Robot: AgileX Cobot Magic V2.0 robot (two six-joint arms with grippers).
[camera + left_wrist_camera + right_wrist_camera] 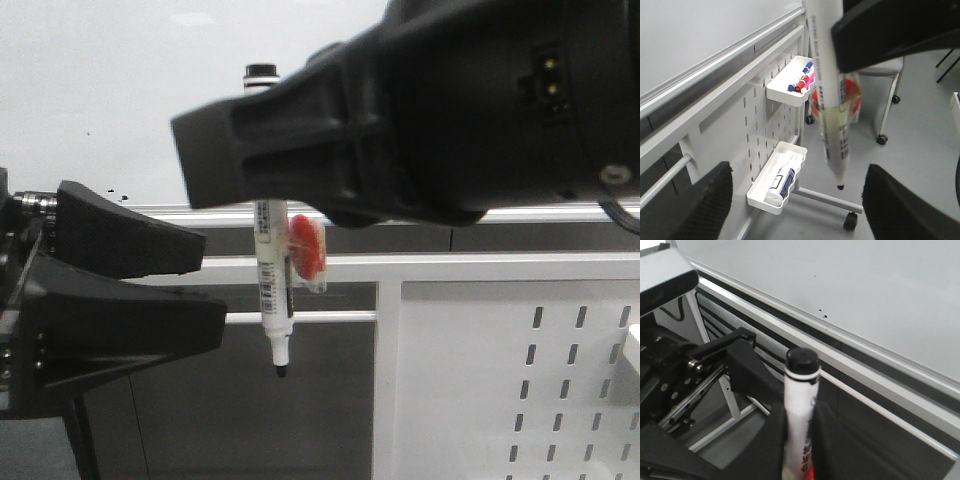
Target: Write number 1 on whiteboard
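My right gripper [262,150] is shut on a white marker [272,290], which hangs upright with its black tip down and a red tag [308,250] on its side. The marker is in front of the whiteboard's [120,80] silver lower rail, apart from the board. In the right wrist view the marker [799,405] sits between the right gripper's [799,445] jaws. My left gripper [200,285] is open and empty, just left of the marker; its wrist view shows the marker [832,110] above the wide gap of the left gripper [797,210]. No number 1 shows on the board, only tiny black specks.
A white perforated panel [500,380] hangs below the board. It carries one tray of coloured markers [790,85] and a lower tray [760,192] with a white bottle. A horizontal rod [330,317] runs behind the marker. A chair's castor [883,139] stands on the grey floor.
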